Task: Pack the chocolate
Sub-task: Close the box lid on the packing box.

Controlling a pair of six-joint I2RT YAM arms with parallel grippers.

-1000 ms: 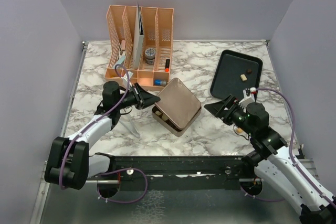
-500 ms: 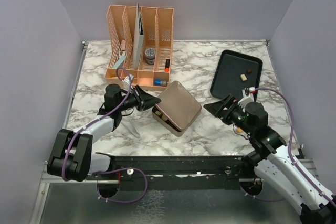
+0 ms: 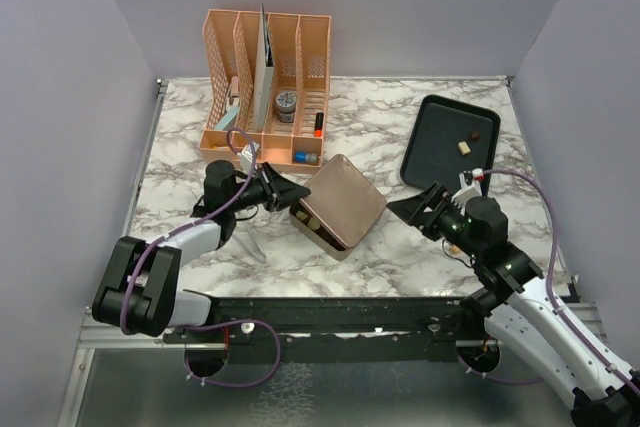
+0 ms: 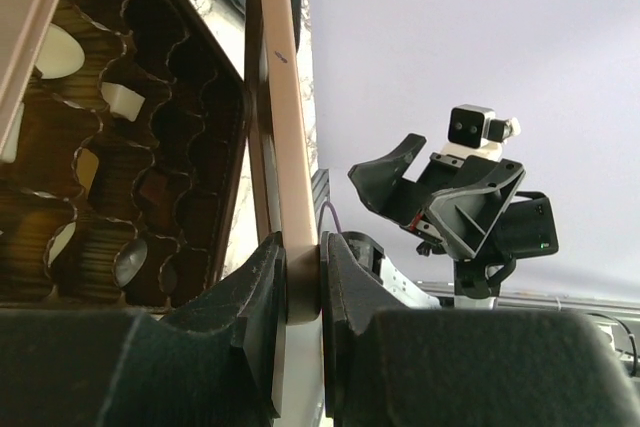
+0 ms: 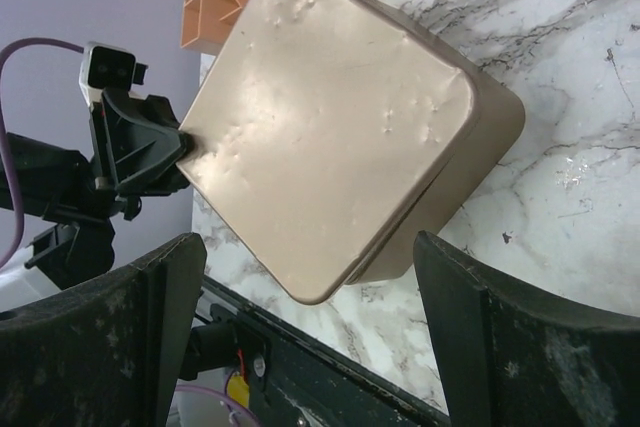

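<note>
Since pieces can only go in while the box is open, the overhead view shows the left gripper (image 3: 294,190) clamped on the left edge of the lid (image 3: 345,197), holding it tilted up over the gold tin (image 3: 335,238). Some chocolate (image 3: 313,223) shows in the gap beneath it. The right gripper (image 3: 413,197) hovers just right of the tin with its jaws spread wide and nothing between them, apparently ready to fetch. Behind it the black tray (image 3: 430,162) holds two loose pieces, one dark and one cream, well apart from the tin. An orange organiser (image 3: 265,57) stands at the back of the marble table (image 3: 380,112).

From the left wrist, the two fingers (image 4: 250,287) pinch the thin gold lid edge between them. To its left lies the tin's dark scalloped liner (image 4: 190,147), with cream and brown pieces seated in several pockets and other pockets looking vacant.

From the right wrist, the lid's dented top faces the camera and hides the contents. The spread fingers frame it without touching it.
</note>
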